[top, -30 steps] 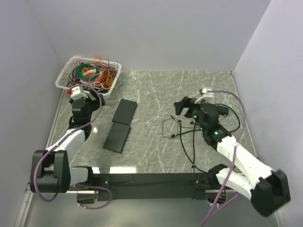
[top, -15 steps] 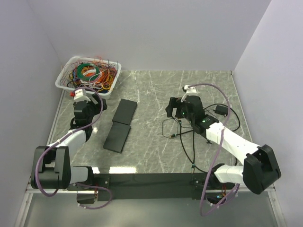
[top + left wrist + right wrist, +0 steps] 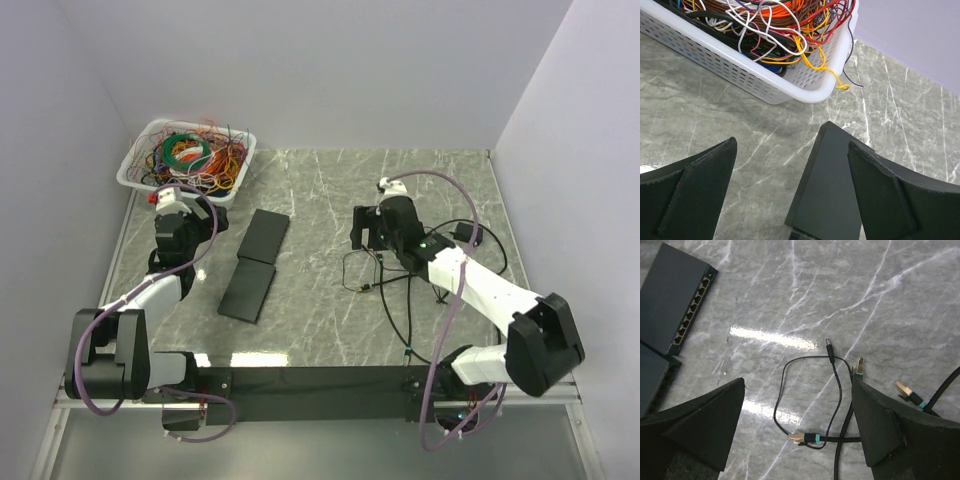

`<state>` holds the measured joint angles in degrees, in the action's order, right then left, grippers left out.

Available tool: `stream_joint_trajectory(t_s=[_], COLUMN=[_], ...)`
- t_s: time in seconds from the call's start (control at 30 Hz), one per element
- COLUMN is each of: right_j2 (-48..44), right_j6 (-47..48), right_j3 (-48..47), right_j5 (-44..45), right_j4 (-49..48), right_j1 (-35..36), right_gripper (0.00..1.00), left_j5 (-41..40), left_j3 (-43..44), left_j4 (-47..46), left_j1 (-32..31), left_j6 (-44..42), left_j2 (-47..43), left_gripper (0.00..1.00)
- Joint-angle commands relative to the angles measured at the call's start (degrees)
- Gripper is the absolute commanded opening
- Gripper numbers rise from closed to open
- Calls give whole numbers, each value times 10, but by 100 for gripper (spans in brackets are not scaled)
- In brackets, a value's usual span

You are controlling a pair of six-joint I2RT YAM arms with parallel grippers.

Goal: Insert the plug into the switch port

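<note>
Nothing of the task is done yet, as far as the pictures show. The plug point(image 3: 802, 438) lies on the table point(image 3: 330, 320) among loose black cables point(image 3: 841, 390), well apart from the switch point(image 3: 677, 305). A second plug point(image 3: 858, 366) and a third plug point(image 3: 904, 389) lie near it. I cannot tell which one you mean to use, but I judge the first is the easiest to reach, because it lies just in front of the right gripper point(image 3: 799, 385).

The fingers of this gripper stand wide apart and hold nothing. It hangs above the cables and touches none of them.

The row of ports point(image 3: 692, 315) on the side of the switch faces toward this gripper. No cable goes into any port that you can see. A second switch point(image 3: 652, 375) lies just beside the first; its ports are not visible here.

The left gripper point(image 3: 792, 145) is also spread open with nothing between its fingers. It is over the table near the white basket point(image 3: 765, 80) of wires, beside one of the switches.

So everything is left to do: you must take the plug, carry it across to the switch, turn it to face a port, and push it in.
</note>
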<state>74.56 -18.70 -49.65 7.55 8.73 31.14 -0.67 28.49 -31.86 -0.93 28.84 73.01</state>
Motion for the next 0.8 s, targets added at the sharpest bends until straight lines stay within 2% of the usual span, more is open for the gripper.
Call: stream_joint_trajectory(t_s=[0.0,0.13,0.33,0.53,0.57,0.6,0.77], right_j2=[42,100,128,159,164,170,211], right_j6=[6,0,-2,-19,-20,-20,-17], right_j3=[-55,-91,-95,-76,-76,-77,-90], right_j5=[3,-25,-11,-29,-42,-50,-72], right_j4=[51,80,94,75,69,67,55], right_j1=[-5,-12,-15,-46,-51,-56,-75], right_gripper=[91,88,79,62,54,51,49], left_j5=[8,16,30,39,39,39,41], left_j3=[-2,-1,3,5,5,4,11], left_j4=[-8,-8,-5,-3,-6,-5,1], left_j1=[4,8,25,32,33,33,37], left_j6=[11,16,23,29,30,30,32], left_j2=[-13,-7,5,7,7,7,15], left_gripper=[99,99,99,98,98,98,97])
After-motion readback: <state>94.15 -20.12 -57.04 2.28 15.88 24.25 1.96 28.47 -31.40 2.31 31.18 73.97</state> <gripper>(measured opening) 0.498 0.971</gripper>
